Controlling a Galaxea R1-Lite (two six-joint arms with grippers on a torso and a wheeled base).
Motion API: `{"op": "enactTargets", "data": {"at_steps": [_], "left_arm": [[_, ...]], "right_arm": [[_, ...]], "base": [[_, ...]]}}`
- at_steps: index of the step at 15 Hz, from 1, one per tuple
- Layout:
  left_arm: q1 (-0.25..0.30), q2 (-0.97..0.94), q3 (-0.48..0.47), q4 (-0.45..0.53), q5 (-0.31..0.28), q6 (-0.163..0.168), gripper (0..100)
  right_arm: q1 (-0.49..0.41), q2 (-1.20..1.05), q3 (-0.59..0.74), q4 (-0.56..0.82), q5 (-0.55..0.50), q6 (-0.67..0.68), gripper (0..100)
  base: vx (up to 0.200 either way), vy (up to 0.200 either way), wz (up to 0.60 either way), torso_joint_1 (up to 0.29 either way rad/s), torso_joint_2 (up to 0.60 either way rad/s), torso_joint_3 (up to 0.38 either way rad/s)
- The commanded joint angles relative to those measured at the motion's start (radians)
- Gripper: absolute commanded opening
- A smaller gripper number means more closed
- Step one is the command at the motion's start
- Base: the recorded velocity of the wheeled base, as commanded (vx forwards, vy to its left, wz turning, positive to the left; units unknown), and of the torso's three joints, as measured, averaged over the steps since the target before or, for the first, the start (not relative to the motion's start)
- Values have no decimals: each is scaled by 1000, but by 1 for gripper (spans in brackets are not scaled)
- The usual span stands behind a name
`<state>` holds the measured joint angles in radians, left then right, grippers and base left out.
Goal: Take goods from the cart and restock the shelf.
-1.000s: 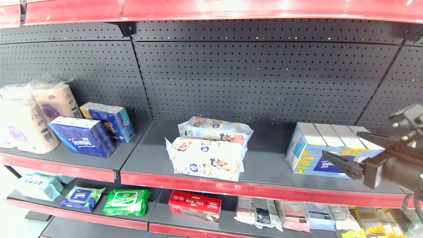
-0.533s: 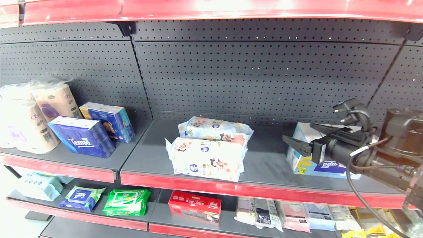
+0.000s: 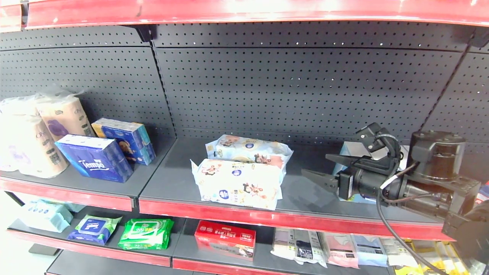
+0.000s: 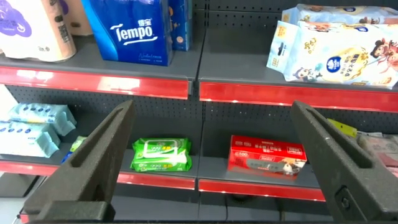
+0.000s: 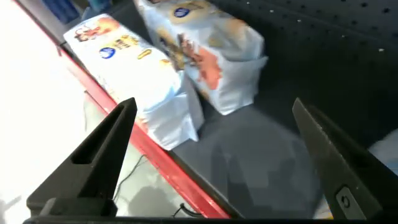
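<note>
Both spread wide, empty: left claw, right claw. Right one over shelf between white packs and blue box; moving on left toward the white packs.

Colours from my end: shelf boards dark grey, front lips red, back panel dark grey with a regular dot-hole grid. Centre frame I read two white packs with cartoon print in orange, blue and red. Left side: dark blue box with white lettering, blue-and-yellow box, cream rolls with a purple motif. Right of frame: my right gripper black, pale blue and white box. My left gripper dark grey, grainy. Lower row: pale blue packs, blue pack edged green, green pack with white label, red box, pink pack.
</note>
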<state>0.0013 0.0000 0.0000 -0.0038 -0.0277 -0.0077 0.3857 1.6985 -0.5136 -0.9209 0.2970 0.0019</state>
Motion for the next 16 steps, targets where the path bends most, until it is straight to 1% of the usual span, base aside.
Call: {"op": "enactTargets", "data": {"at_steps": [1, 2, 3, 5, 9, 12, 16], "left_arm": [[0, 0, 0, -1, 0, 0, 100], [0, 0, 0, -1, 0, 0, 100], [0, 0, 0, -1, 0, -2, 100], [0, 0, 0, -1, 0, 0, 100], [0, 0, 0, -1, 0, 0, 100], [0, 0, 0, -1, 0, 0, 100], [0, 0, 0, -1, 0, 0, 100]], "right_arm": [[35, 1, 15, 0, 1, 3, 100], [39, 23, 18, 0, 4, 3, 100], [35, 69, 3, 0, 4, 16, 100], [39, 92, -26, 0, 5, 29, 100], [73, 144, -112, 0, 4, 50, 100], [90, 168, -102, 2, 1, 76, 100], [120, 185, -105, 2, 1, 75, 100]], "base": [[0, 0, 0, 0, 0, 0], [0, 0, 0, 0, 0, 0], [0, 0, 0, 0, 0, 0], [0, 0, 0, 0, 0, 0], [0, 0, 0, 0, 0, 0], [0, 0, 0, 0, 0, 0], [0, 0, 0, 0, 0, 0]]}}
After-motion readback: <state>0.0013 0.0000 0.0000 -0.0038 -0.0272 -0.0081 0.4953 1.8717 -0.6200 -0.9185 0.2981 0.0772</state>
